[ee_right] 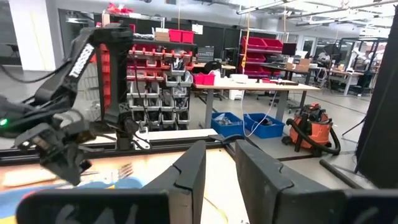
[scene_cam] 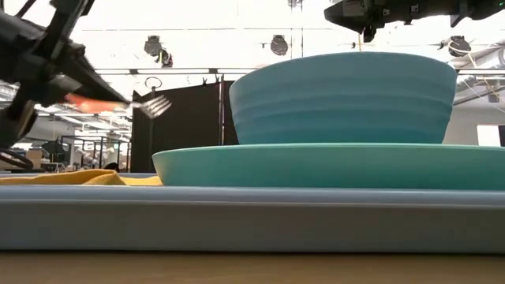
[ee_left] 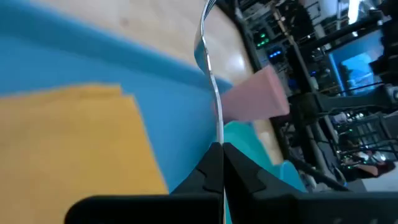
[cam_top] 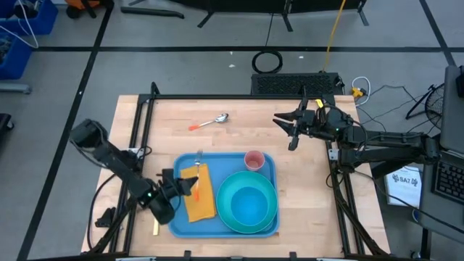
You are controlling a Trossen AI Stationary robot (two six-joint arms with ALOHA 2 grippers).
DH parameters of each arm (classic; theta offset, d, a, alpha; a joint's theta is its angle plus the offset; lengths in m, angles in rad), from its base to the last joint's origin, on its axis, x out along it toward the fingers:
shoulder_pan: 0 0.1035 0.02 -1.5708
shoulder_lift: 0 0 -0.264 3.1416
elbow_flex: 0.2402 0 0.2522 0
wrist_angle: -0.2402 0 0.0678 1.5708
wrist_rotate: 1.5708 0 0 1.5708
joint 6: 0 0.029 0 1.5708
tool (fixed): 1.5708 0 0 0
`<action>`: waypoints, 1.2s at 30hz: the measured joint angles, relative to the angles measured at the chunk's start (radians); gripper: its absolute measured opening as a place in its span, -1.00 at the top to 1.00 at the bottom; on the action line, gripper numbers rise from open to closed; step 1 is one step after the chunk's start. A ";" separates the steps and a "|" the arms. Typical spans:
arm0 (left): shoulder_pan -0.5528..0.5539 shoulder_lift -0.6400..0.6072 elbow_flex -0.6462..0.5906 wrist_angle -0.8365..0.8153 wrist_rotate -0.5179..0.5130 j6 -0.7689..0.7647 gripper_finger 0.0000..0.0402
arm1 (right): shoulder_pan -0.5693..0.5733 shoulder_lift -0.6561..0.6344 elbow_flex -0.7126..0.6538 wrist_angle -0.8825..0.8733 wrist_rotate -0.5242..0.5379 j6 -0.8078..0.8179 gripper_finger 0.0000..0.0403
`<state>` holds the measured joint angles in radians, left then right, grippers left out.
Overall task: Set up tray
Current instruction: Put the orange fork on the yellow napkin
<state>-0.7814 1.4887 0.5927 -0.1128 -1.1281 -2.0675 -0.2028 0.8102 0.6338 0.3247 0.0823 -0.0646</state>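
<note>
The light-blue tray (cam_top: 225,165) lies flat on the table's near middle, its rim (scene_cam: 237,207) filling the low view. On it lie a yellow napkin (cam_top: 201,199), a teal plate (scene_cam: 331,164) with a blue bowl (cam_top: 250,206) in it, and an upright pink cup (cam_top: 254,159). My left gripper (cam_top: 185,186) hovers over the napkin, shut on an orange-handled fork (scene_cam: 154,104). My right gripper (cam_top: 291,134) hangs open and empty above the table's far right part, apart from everything. My left gripper pinches the fork between its two fingers (ee_left: 205,174), which hide the exact place of contact. The metal stem (ee_left: 211,93) runs straight out ahead of the fingertips toward the table's far side. The fork is lifted clear above the napkin, about level, with its orange handle (scene_cam: 91,102) at the gripper.
A spoon with an orange handle (cam_top: 210,122) lies on bare wood beyond the tray. A small yellow object (cam_top: 155,228) lies by the tray's near left corner. Black frame rails (cam_top: 141,134) run along the table's left and right sides. Bare wood shows right of the tray.
</note>
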 joint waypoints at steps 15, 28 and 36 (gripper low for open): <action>-0.064 0.192 0.224 -0.359 0.243 -0.331 1.00 | 0.000 0.000 0.000 0.001 0.000 0.053 0.62; -0.037 0.289 0.327 -0.495 0.395 -0.337 1.00 | 0.000 0.000 0.000 0.000 0.000 0.050 0.62; -0.024 0.349 0.332 -0.426 0.379 -0.308 1.00 | 0.000 0.000 0.000 0.002 0.000 0.053 0.62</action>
<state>-0.8058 1.8378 0.9249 -0.5390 -0.7491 -2.3754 -0.2030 0.8101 0.6338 0.3264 0.0818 -0.0120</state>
